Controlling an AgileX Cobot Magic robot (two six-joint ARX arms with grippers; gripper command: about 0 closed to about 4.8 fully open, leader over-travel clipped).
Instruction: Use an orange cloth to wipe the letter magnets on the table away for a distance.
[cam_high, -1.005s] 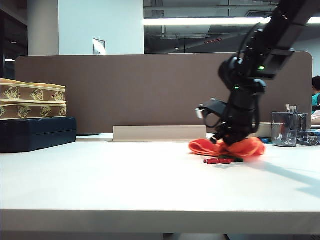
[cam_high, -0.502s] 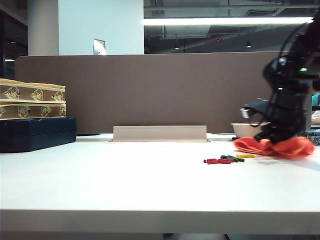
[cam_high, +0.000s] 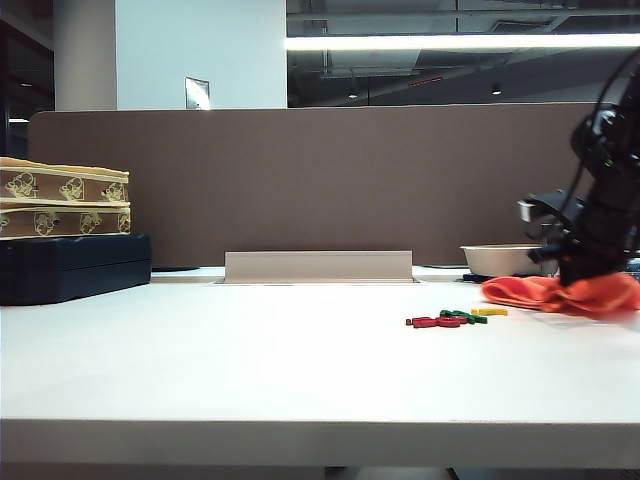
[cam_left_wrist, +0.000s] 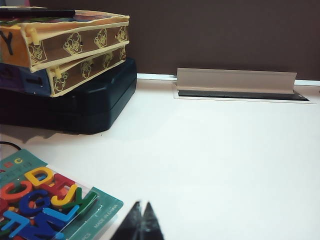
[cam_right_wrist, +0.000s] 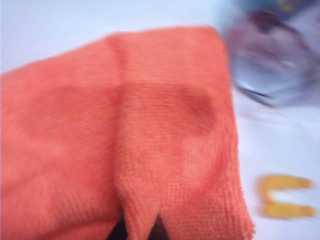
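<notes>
Right now the big white table (cam_high: 250, 370) holds everything, with a brown partition panel (cam_high: 300, 180) standing behind it and a stack of 2 boxes on a dark case (cam_high: 70, 265) at the far left. Next in size is the orange cloth (cam_high: 560, 295), lying bunched on the table at the far right of the exterior view. It looks soft, fuzzy and light, so it will bend and flop when pushed, and I think the best place to hold it is a thick fold near the top, so the loose part can drag flat. The right gripper (cam_right_wrist: 140, 231) sits on top of the cloth, pinched tight on a fold of it, and its dark tips just peek out from under the fabric. The left gripper (cam_left_wrist: 141, 222) is far away near the left side, well above the table, with its 2 tips pressed together and nothing between them. Beside it lies a pack of colored letters (cam_left_wrist: 45, 200). Smallest are the letter magnets (cam_high: 455, 319), a little bunch of red, green and yellow pieces just beside the cloth, on its left. They look light and slippery, so a soft push should slide them.
</notes>
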